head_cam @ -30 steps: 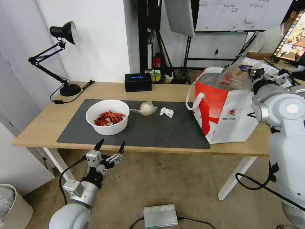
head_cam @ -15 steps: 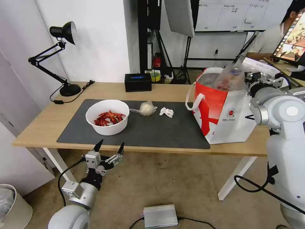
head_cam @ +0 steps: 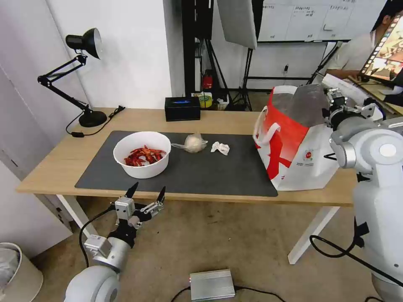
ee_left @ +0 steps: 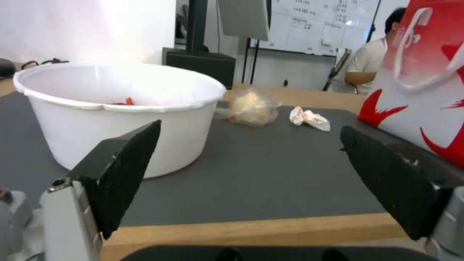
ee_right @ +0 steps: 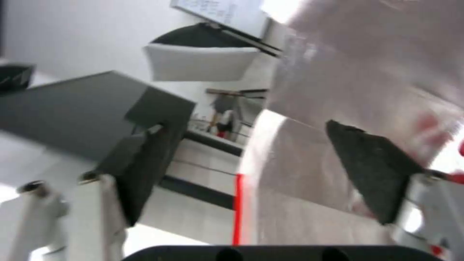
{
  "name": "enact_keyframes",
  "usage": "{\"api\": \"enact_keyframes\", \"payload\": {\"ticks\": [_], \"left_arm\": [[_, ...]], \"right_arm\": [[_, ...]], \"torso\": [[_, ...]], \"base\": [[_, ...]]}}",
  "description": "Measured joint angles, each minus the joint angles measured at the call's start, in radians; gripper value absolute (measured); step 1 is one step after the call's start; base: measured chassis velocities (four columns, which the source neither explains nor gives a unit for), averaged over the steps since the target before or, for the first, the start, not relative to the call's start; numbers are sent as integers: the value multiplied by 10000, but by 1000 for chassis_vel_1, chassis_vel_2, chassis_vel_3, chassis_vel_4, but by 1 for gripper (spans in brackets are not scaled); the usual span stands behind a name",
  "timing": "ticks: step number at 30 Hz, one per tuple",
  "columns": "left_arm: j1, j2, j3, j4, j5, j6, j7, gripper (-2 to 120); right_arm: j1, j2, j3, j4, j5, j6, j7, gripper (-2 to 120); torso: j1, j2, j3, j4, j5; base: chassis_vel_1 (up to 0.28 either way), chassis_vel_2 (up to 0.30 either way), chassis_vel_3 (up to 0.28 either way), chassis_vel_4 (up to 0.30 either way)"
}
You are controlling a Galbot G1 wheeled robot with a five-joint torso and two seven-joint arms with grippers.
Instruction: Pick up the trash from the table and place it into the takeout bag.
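Reaching arm: right gripper raised at the takeout bag mouth, fingers spread, holding nothing.
Waiting arm: left gripper in front of the table edge, jaws apart.
Bag: red-and-white, upright at the mat's right end.
Trash: bowl, knotted bag, tissue on the mat.

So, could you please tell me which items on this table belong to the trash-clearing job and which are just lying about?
Part of the job:
- white bowl of crayfish shells
- knotted clear bag
- crumpled tissue
- takeout bag

Just lying about:
- black desk lamp
- small black box
- dark grey mat
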Motion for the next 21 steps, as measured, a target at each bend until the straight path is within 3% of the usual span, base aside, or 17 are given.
{"api": "enact_keyframes", "payload": {"ticks": [1,2,4,6,11,13,14,15,16,19,21], "left_arm": [[0,0,0,0,0,0,0,100],[-81,35,36,41,-96,0,-1,100],[-120,46,50,50,-155,1,-7,100],[-162,63,53,64,-205,1,-23,100],[-177,70,52,79,-211,1,-30,100],[-200,35,71,88,-212,-2,-38,100],[-200,35,71,88,-212,-2,-38,100],[-203,18,80,87,-209,-10,-43,100],[-203,18,80,87,-209,-10,-43,100],[-204,17,13,72,-207,-26,-67,100],[-239,5,-9,83,-207,-33,-74,100]], "right_arm": [[0,0,0,0,0,0,0,86],[-119,-59,14,214,-23,-21,-104,96],[-259,-145,24,405,-97,-109,-384,97],[-945,-483,30,995,-834,-445,-1792,100],[-1656,-768,5,1470,-1890,-636,-3308,99],[-2314,-956,-16,1861,-3137,-664,-4612,98],[-2314,-956,-16,1861,-3137,-664,-4612,98],[-2885,-1070,-33,2184,-4378,-665,-5620,98],[-2885,-1070,-33,2184,-4378,-665,-5620,98],[-4161,-1053,-60,2828,-6519,-599,-6812,98],[-4561,-953,-60,2945,-6963,-482,-7002,98]], "torso": [[0,0,0,0,0],[1,0,0,1,0],[0,0,1,1,0],[0,0,0,-1,0],[0,0,0,0,1],[0,0,0,0,0],[0,0,0,0,0],[-1,1,0,0,1],[-1,1,0,0,1],[-1,1,0,0,0],[-1,0,0,-1,0]], "base": [[0,0,0,0],[0,0,0,0],[0,0,0,0],[0,0,0,0],[0,0,0,0],[0,0,0,0],[0,0,0,0],[0,0,0,0],[0,0,0,0],[0,0,0,0],[0,0,0,0]]}}
